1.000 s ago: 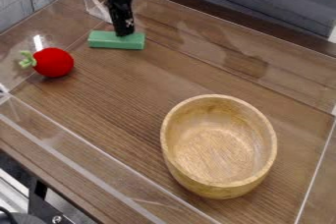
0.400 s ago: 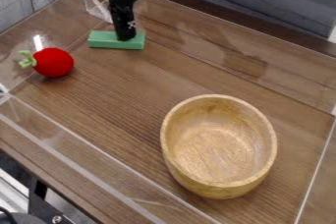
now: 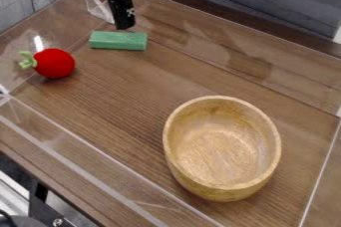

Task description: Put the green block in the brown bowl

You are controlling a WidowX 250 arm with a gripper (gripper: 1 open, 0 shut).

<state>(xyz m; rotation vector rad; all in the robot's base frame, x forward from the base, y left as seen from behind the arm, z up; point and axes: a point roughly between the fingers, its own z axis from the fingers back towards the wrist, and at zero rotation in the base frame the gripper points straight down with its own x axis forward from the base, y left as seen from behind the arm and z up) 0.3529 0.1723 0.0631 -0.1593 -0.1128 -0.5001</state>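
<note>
Above the green block (image 3: 119, 40) — end effector (image 3: 123, 22) hanging with jaws together, clamping nothing, block lying flat on the table (image 3: 160, 82). Looking like a missed grasp; needing reopening, lowering, regripping — brown bowl (image 3: 222, 146) waiting well apart.

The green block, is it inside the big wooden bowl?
No, the green block lies flat on the table near the back, far from the brown bowl, which has nothing in it.

Grainy wooden bowl (image 3: 222, 147), glossy tabletop (image 3: 120, 102)
</note>
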